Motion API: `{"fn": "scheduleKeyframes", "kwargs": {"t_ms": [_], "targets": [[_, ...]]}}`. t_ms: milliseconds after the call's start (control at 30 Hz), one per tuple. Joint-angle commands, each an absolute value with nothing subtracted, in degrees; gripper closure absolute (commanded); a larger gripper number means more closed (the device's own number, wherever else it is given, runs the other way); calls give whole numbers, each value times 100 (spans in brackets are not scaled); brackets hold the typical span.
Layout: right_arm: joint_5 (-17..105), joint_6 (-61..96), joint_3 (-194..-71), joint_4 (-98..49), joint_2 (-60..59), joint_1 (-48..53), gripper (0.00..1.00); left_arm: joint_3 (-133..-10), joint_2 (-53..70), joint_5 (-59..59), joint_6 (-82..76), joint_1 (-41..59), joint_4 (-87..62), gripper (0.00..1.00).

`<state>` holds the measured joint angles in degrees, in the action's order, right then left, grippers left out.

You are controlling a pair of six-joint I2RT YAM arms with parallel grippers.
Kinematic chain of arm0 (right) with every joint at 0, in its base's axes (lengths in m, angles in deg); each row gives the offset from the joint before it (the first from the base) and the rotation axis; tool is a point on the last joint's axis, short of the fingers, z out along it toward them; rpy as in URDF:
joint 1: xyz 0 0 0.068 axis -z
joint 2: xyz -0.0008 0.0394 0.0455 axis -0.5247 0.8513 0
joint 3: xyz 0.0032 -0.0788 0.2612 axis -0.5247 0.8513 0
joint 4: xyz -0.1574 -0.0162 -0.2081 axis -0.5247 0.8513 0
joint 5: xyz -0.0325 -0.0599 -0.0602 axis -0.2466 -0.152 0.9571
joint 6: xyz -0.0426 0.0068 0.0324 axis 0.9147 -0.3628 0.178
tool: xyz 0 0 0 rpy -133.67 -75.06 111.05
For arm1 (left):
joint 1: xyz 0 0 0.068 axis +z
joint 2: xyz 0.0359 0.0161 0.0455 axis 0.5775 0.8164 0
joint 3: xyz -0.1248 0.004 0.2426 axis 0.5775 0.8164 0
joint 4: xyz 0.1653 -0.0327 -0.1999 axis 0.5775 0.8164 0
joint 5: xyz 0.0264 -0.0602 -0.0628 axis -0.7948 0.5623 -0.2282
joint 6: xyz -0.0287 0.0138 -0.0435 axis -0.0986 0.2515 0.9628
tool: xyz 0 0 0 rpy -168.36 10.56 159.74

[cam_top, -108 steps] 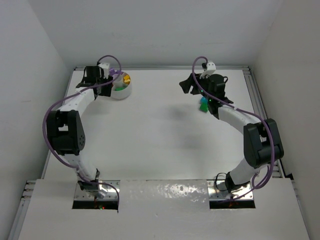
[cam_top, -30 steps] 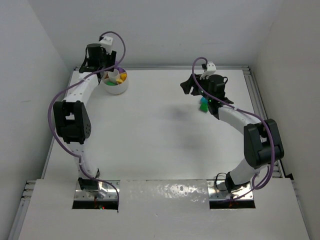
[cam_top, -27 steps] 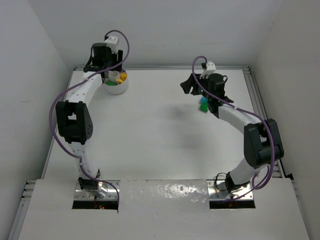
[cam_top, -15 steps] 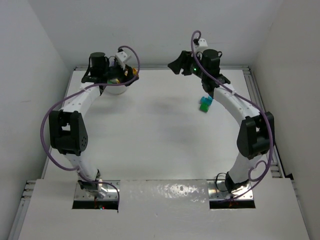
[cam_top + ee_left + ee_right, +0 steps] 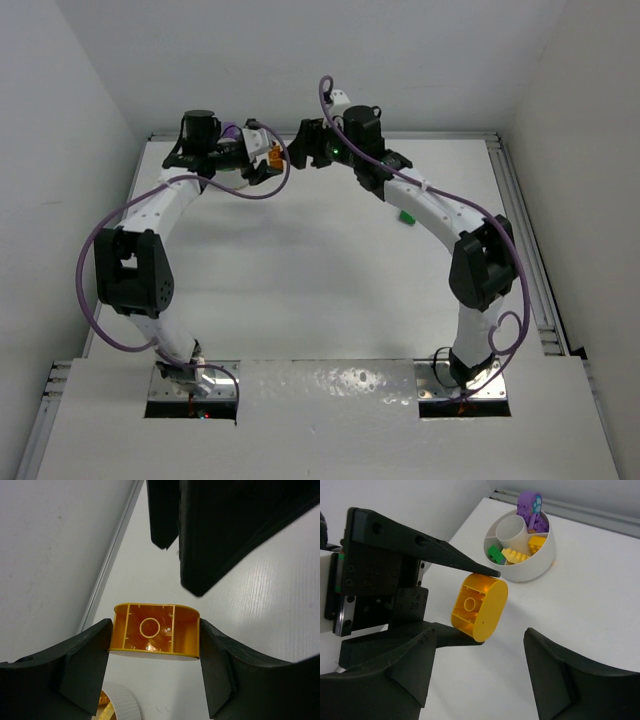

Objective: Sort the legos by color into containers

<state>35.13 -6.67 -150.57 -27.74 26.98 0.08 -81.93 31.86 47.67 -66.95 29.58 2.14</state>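
Two grippers face each other above the far left part of the table [image 5: 330,280]. The left gripper [image 5: 155,630] is clamped on a yellow-orange brick [image 5: 165,642]. Its two fingers press the brick's short ends, and the brick is held clear of the table. The brick's hollow underside, with a round tube in the middle, shows in both wrist views.

The right gripper [image 5: 480,635] has its jaws apart and nothing gripped between them. In the left wrist view its dark fingers [image 5: 215,530] hang just beyond the brick without touching it.

The white bowl [image 5: 535,562] stands on the table near the far left corner, close to the held brick. From overhead the left arm hides most of it.

White walls split the bowl into sections around a round middle cup [image 5: 512,530]. A purple lego [image 5: 530,505] sticks up from the farthest section. A yellow lego [image 5: 537,542] lies in a section beside it. A green lego [image 5: 495,555] and another yellow one [image 5: 516,555] lie on the near side. I cannot tell whether those two share a section.

Well apart to the right, a green lego [image 5: 406,214] lies on the table, partly behind the right arm.
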Motion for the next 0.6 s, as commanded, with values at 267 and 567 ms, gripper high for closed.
{"fn": "scheduleKeyframes", "kwargs": {"t_ms": [267,567], "targets": [[3661,-842,-15816,-2834,3213,-324,26,-8055,2800,5053,-7398,2772,317,100],[3863,-913,-15914,-2667,3433,-403,29,-7959,2738,4965,-6995,2763,-148,100]]}}
